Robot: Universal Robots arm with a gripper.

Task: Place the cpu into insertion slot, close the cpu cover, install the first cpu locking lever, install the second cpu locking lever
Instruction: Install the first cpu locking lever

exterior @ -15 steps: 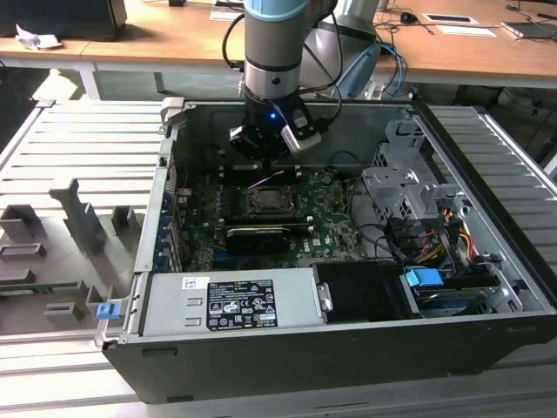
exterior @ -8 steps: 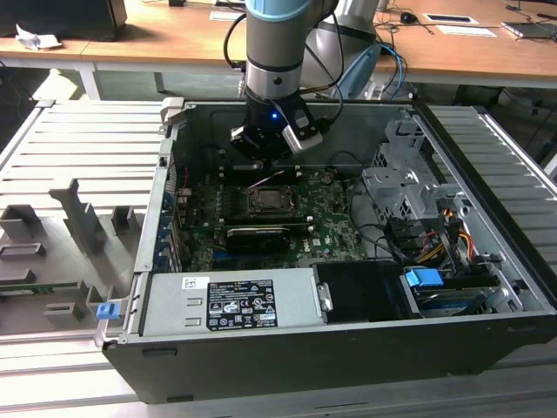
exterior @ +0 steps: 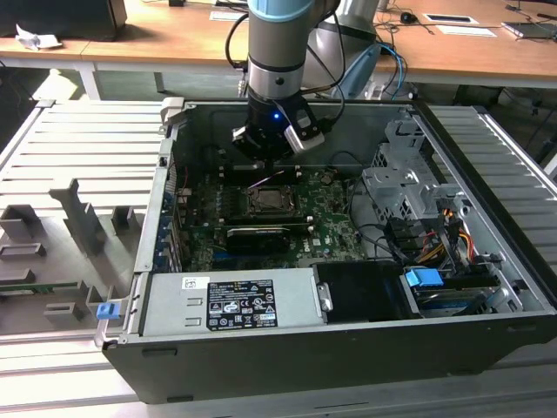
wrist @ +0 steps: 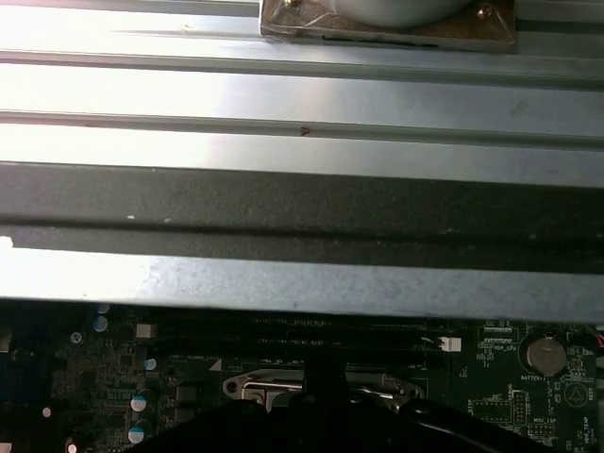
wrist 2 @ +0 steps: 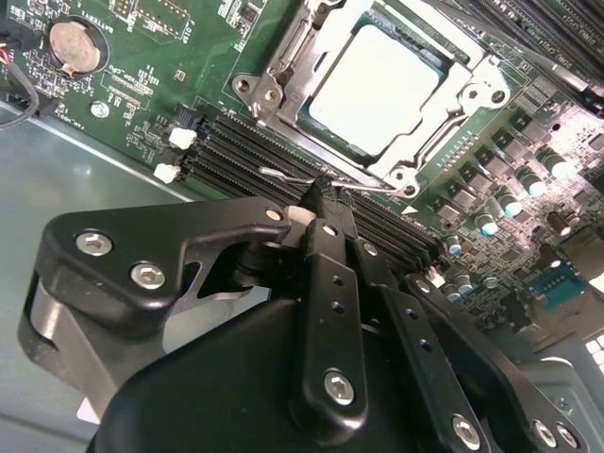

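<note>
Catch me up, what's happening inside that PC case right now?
The arm's hand is down inside the open computer case, at a thin wire locking lever beside the memory slots. The cpu already sits in the insertion slot, and the cpu cover looks folded down around it. The fingers meet at the lever, though whether they actually grip it is unclear.

A ribbed grey metal workbench is carrying an open computer case at its centre. At nine o'clock, grey fixture blocks are standing on it, and a small blue clip is lying at about eight o'clock.
</note>
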